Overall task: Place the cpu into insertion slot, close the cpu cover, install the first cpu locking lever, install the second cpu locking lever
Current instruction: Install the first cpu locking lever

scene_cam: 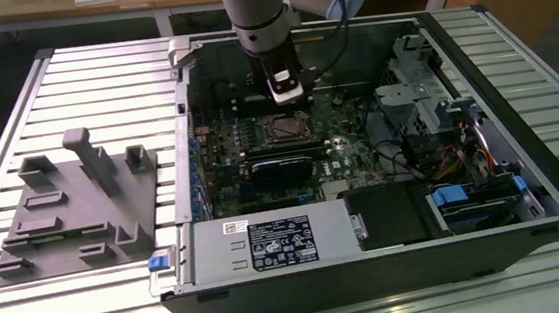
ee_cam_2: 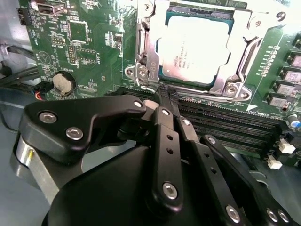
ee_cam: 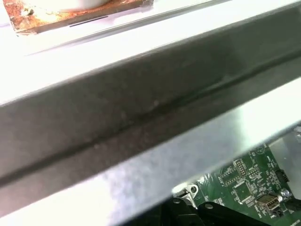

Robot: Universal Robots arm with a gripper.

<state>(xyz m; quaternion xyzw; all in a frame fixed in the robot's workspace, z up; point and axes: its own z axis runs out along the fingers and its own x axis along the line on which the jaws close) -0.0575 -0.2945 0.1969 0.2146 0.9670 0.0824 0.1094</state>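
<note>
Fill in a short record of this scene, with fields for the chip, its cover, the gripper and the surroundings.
cpu: small square chip with silver-grey metal top, seated in the insertion slot
cpu cover: thin metal frame, lying closed over the chip's edges
gripper: black fingers together, tips at the cover's edge
board: green circuit board inside an open black computer case

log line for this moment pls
cpu: seated | cpu cover: down around cpu | gripper: shut, tips at cover edge
</note>
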